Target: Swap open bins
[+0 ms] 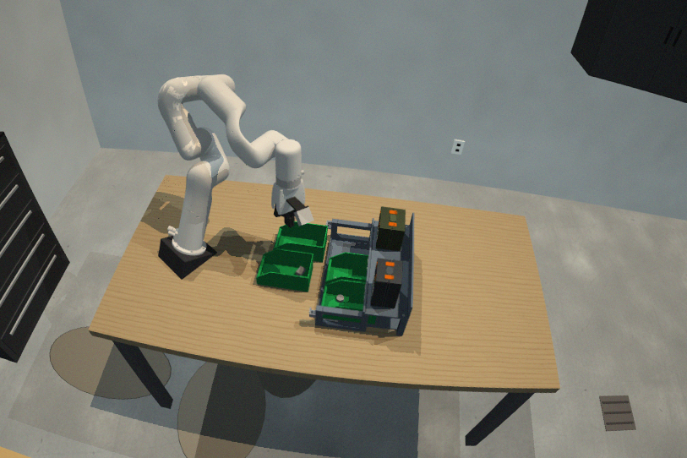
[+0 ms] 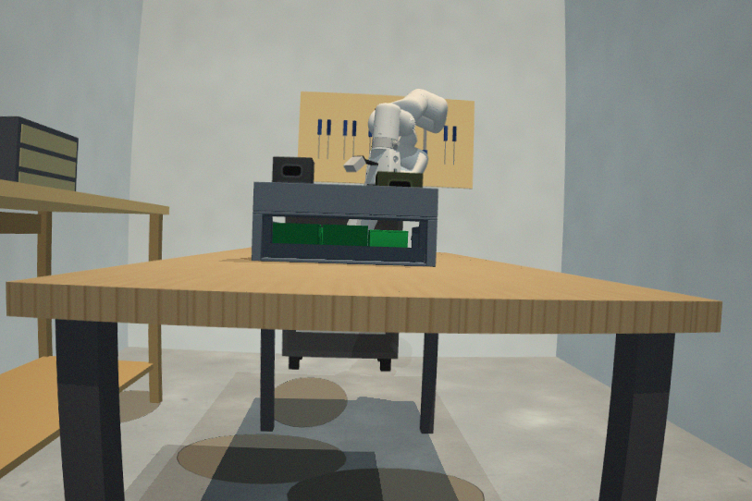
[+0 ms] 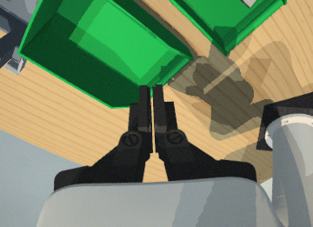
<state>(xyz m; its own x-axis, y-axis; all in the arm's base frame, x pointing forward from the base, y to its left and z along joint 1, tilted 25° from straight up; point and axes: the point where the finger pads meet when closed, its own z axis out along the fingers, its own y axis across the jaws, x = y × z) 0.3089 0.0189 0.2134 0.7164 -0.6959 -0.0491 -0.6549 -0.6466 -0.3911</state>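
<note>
The empty green bin (image 1: 301,237) (image 3: 99,29) stands on the table (image 1: 462,302) left of the grey shelf (image 1: 404,269) (image 2: 340,201). The green bin with parts (image 1: 279,272) stands just in front of it, and a grey part (image 1: 299,269) lies inside. My gripper (image 1: 289,221) (image 3: 151,99) is shut, tilted, with its fingertips in the air above the empty bin. I see no wall between the fingers. The shelf's rear left place (image 1: 349,237) is vacant. In the exterior view the shelf hides the gripper.
Two more green bins (image 1: 349,267) (image 1: 344,297) sit in the shelf's left row, the front one holding a round part. Two dark boxes (image 1: 391,226) (image 1: 385,283) stand on the shelf's right side. The arm's base (image 1: 184,256) is at the table's left.
</note>
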